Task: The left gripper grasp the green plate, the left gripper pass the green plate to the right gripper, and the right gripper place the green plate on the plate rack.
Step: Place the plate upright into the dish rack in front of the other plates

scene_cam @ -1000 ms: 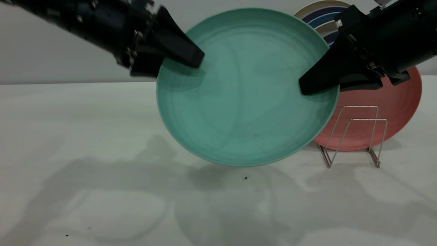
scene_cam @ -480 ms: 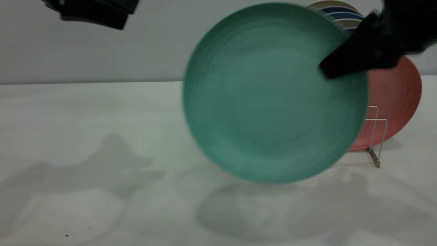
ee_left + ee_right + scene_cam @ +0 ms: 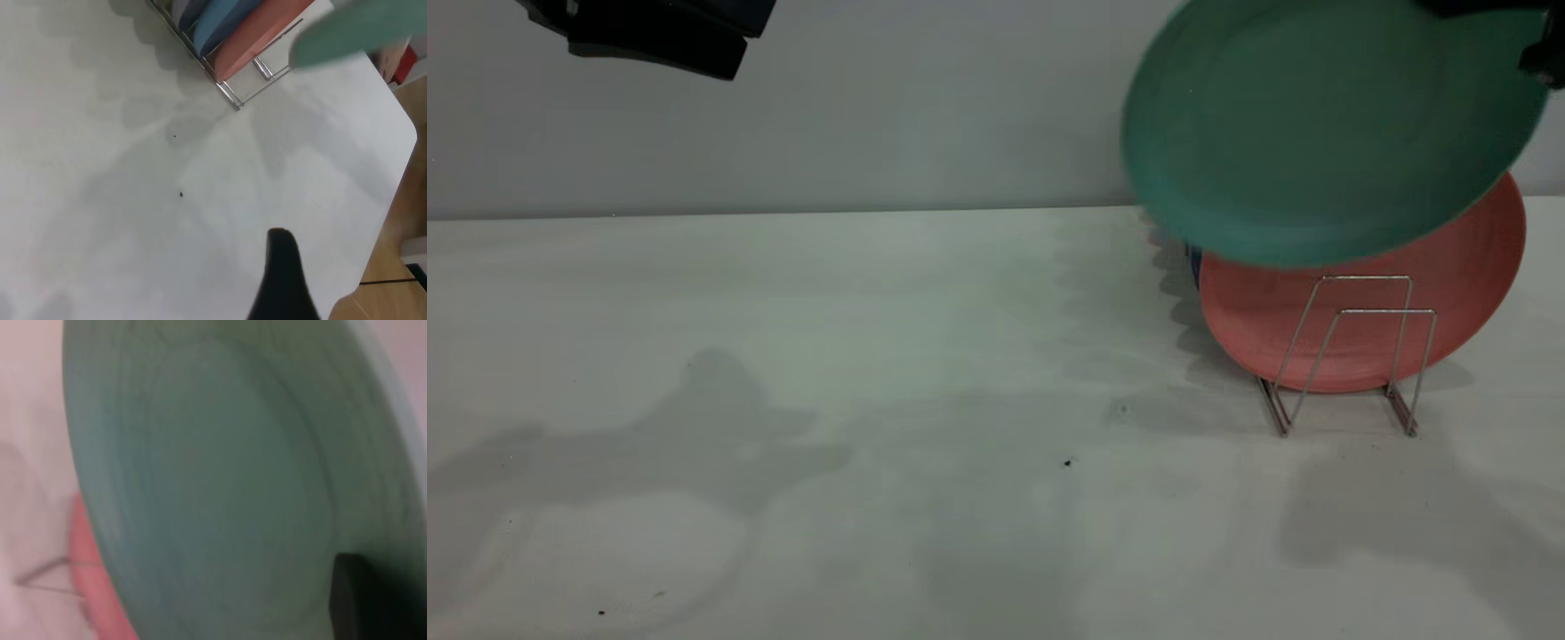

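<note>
The green plate is held by its rim in the right gripper, raised and tilted above the plate rack so it can be lowered into a slot beside the pink plate. Those jaws are mostly cut off (one fingertip shows in the right wrist view). The left gripper is parked well apart above the desk; its jaws are open.

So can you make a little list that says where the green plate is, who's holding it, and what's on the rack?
green plate: up in the air, tilted, above the plate rack, not in a slot yet
holder: right gripper, shut on the plate's rim
left gripper: far off at the upper left, holding nothing; fingers open
plate rack: silver wire, on the white table
already on rack: salmon-pink plate nearest the front, blue plates behind it
</note>
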`<state>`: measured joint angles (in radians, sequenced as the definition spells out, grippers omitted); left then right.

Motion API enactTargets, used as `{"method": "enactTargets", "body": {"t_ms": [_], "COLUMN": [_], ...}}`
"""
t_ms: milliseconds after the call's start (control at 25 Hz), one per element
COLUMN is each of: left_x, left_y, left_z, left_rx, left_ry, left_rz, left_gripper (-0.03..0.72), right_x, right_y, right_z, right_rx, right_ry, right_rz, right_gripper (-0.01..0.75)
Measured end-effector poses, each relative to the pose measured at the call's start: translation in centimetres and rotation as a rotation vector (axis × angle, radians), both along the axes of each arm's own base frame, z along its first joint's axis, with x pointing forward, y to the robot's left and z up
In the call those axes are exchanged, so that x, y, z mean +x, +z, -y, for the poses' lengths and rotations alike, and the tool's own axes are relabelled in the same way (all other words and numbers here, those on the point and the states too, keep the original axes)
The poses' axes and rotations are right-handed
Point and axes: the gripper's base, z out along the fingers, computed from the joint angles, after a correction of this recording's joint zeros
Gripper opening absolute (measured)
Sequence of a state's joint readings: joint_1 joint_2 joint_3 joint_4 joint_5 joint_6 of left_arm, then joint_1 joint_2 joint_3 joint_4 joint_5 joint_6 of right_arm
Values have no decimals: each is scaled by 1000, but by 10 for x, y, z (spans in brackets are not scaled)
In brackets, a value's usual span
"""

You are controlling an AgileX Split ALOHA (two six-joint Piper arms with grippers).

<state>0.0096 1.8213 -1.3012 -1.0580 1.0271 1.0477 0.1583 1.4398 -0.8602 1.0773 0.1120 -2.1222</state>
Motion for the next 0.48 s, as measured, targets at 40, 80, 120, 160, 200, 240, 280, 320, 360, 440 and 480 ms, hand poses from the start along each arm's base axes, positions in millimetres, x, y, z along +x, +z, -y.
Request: {"method": "enactTargets", "body": {"t_ms": [40,80,120,160,200,240,280,320,360,440,480], "left_x": [0,0,0,0,0,0,0,0,0,0,0], "left_y": [0,0,0,0,0,0,0,0,0,0,0], "left_z": [0,0,0,0,0,0,0,0,0,0,0], "left_rx": [0,0,-1,-1,-1,-1,-1,-1,-1,-1,-1], "left_ry": [0,-1,-1,-1,-1,-1,-1,-1,-1,-1,-1], "left_rz": [0,-1,-1,-1,-1,-1,-1,-1,-1,-2,-2], "left_gripper": [575,575,575,575,575,575,575,575,575,575,575], "right_x": [1,1,1,1,1,0,0,-1,-2,-3,-3], "right_y": [0,0,0,-1,-2,-3,-5,-6,-7,-8,-7], "right_z": [3,6,8,12,15,18,21,23,25,26,26], "right_rx": [-12,-27,-45,-65,-78,-89,-92,-89,-84,-77,-78], "right_ry": [-10,-11,-1,9,21,34,46,56,65,77,80], "right_rz": [7,9,7,2,-8,-22,-36,-53,-68,-84,-81], "right_gripper": [54,54,54,54,54,54,54,54,54,54,54]}}
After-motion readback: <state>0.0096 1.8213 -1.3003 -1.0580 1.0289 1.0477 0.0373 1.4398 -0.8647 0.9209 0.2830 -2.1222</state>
